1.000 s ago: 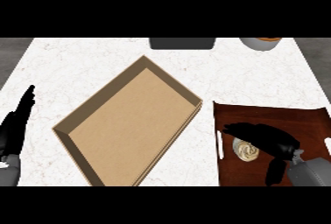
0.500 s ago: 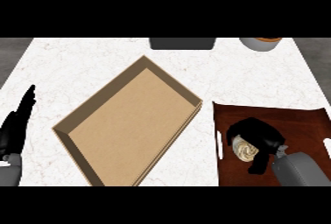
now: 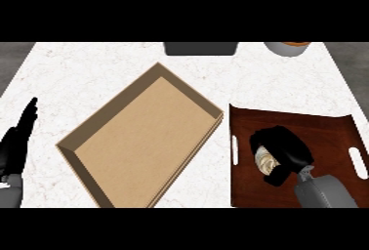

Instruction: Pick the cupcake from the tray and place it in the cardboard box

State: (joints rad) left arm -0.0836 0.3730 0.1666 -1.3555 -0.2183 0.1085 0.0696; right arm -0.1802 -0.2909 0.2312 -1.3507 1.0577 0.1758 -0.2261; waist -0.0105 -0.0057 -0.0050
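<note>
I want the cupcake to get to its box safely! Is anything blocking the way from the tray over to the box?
Nothing visible does. The right hand is curled round the cupcake on the tray, and only bare counter lies between the tray and the cardboard box.

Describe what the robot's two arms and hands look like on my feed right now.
Both hands are black with slim fingers and a thumb: the left hand by the left edge, the right hand over the brown tray. Each joins a smooth, rounded grey forearm; the right forearm has a small lighter wrist link. No cables, markings or sleeves show.
</note>
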